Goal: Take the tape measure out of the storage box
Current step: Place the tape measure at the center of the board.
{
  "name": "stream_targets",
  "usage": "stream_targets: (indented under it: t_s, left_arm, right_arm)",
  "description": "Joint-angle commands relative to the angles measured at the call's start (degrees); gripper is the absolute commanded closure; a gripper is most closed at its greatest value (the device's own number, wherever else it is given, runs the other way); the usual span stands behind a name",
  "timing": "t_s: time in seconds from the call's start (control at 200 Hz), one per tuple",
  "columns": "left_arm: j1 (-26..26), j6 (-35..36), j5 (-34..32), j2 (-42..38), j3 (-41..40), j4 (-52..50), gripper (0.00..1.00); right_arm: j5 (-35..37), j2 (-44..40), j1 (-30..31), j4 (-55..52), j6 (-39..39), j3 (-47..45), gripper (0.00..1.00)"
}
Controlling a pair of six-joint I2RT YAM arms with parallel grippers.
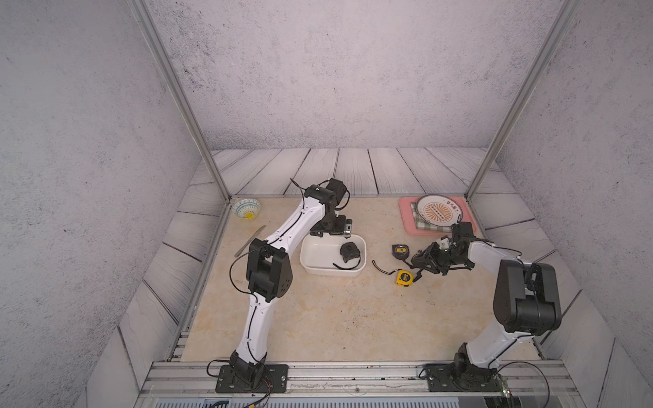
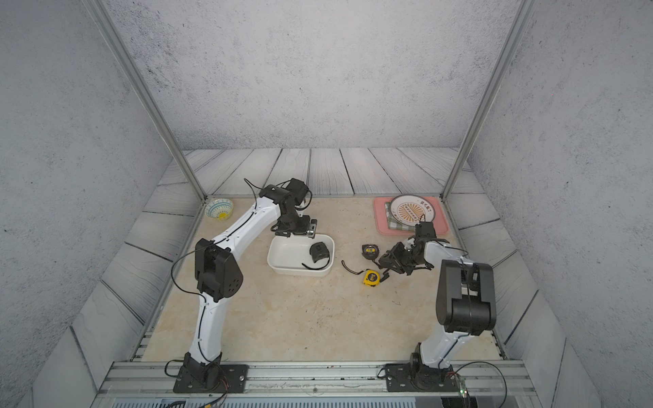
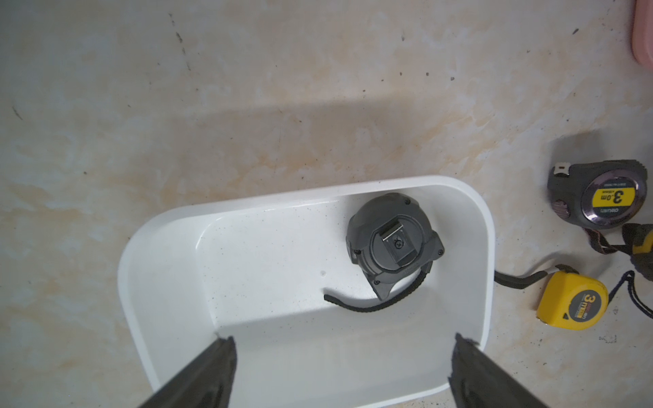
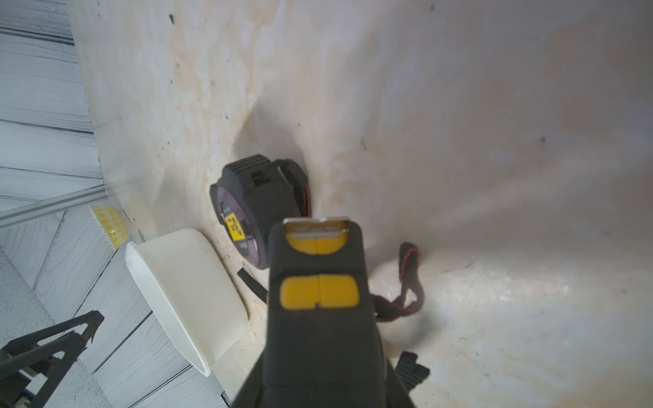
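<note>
- Closest to the lens, filling the lower middle of the right wrist view, is the black-and-yellow tape measure (image 4: 318,300). Your right gripper (image 1: 421,271) is pinching it low over the table (image 1: 335,318), right of centre in both top views
- your left gripper (image 3: 344,344) is spread wide with nothing between its fingers (image 3: 212,371). In both top views it hangs over the upper left rim of the storage box (image 1: 314,254)
- that box sits flat on the table around the middle of the top views, open side up
- the one left in there is the dark grey tape measure (image 3: 392,243). It's at the right end of the box in a top view (image 2: 319,252), lying on its side with the belt clip facing up. Its black strap curls across the box floor
- out on the table between the box and your right gripper you've got the black tape measure with the yellow label (image 1: 400,250), label up
- just below it in the frame is the yellow tape measure (image 1: 404,277). Its dark strap trails left and ends close to the box's right wall, but I can't tell if it actually touches
- upper right of the top views: pink tray (image 1: 406,219) with a plate (image 1: 438,210) on it
- upper left: patterned bowl (image 1: 246,208), with a knife just below it
</note>
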Motion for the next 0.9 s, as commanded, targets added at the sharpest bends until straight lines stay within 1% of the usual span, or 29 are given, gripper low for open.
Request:
stream_targets:
  t_s: [0.0, 0.12, 0.29, 0.4, 0.52, 0.766, 0.831, 0.896]
  left_arm:
    - [-0.73, 1.72, -0.14, 2.52, 0.50, -1.22, 0.02]
    - [-1.25, 3.24, -0.82, 3.30, 0.84, -1.77, 0.02]
    - [-1.88, 4.88, -3.37, 4.45, 1.33, -3.33, 0.02]
    - [-2.13, 5.61, -4.41, 4.82, 1.78, -3.95, 0.02]
    - [-2.29, 6.32, -4.96, 5.27, 2.37, -4.48, 0.02]
    - [-2.52, 7.30, -4.29, 6.40, 3.39, -5.42, 0.02]
    - [-2.54, 7.39, -3.95, 6.51, 3.48, -5.47, 0.02]
    - [-2.58, 7.38, -3.52, 6.55, 3.53, -5.38, 0.01]
  right_arm:
    - [-0.32, 3.32, -0.53, -0.53, -0.60, 0.69, 0.94]
    - [0.06, 5.19, -0.69, 0.60, -0.76, -0.70, 0.94]
    - [0.17, 6.90, -0.96, 1.07, -1.07, -1.33, 0.94]
    - [0.63, 7.09, -1.00, 0.24, -0.91, -0.98, 0.91]
    - [1.64, 6.50, -1.07, -1.22, -0.93, -0.91, 0.82]
    - [4.20, 3.57, -1.07, -4.33, -1.94, -1.59, 0.49]
    - [4.92, 2.70, -1.07, -5.05, -2.39, -1.59, 0.43]
    - [5.68, 1.89, -1.07, -5.77, -2.65, -1.48, 0.38]
